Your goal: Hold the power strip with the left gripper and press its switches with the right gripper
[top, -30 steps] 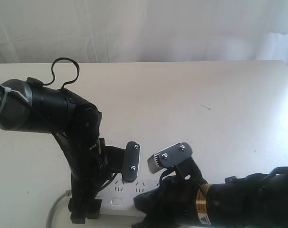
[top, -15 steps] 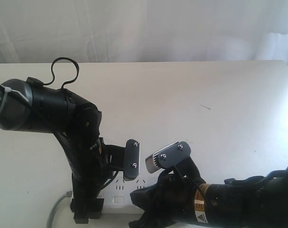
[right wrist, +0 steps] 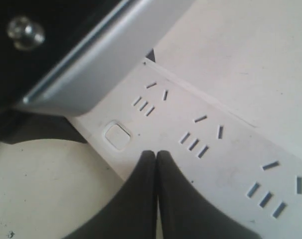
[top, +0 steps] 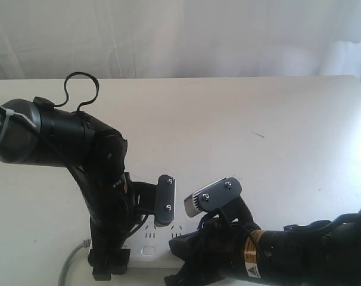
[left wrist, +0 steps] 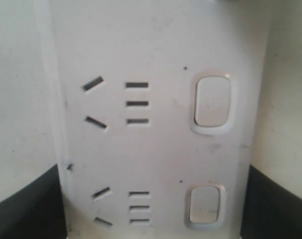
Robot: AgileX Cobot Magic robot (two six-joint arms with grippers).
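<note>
— What filled most of the scene?
— A pale desk [top: 258,119], with a white curtain [top: 168,36] hanging behind it. Two black arms reached over its near side: the glossy left arm [top: 55,140] with a looped cable [top: 82,89], and the right arm [top: 305,253] in wrinkled covering with a yellow label [top: 250,260].
— And where was the power strip?
— The power strip [left wrist: 161,144] lay flat on the desk, sockets up. In the exterior view it was at the near edge, mostly hidden beneath both arms.
— Was anything holding it?
— Yes. The left hand [left wrist: 153,204] straddled it across its width, jaws set wide. A black finger sat against each long edge, so it was gripping the strip.
— What about the other one?
— The right hand [right wrist: 156,157] was closed on nothing, its two black fingertips pressed together. They sat over the strip's edge on the button side, just beside one switch and not on it. Whether they touched the plastic, I could not tell.
— How did the switches look?
— The switches [left wrist: 213,104] were small white rounded rectangles, one next to each socket set. The left wrist view showed two of them.
— Anything smaller?
— A grey cord [top: 70,268] left the strip's end by the left arm.
</note>
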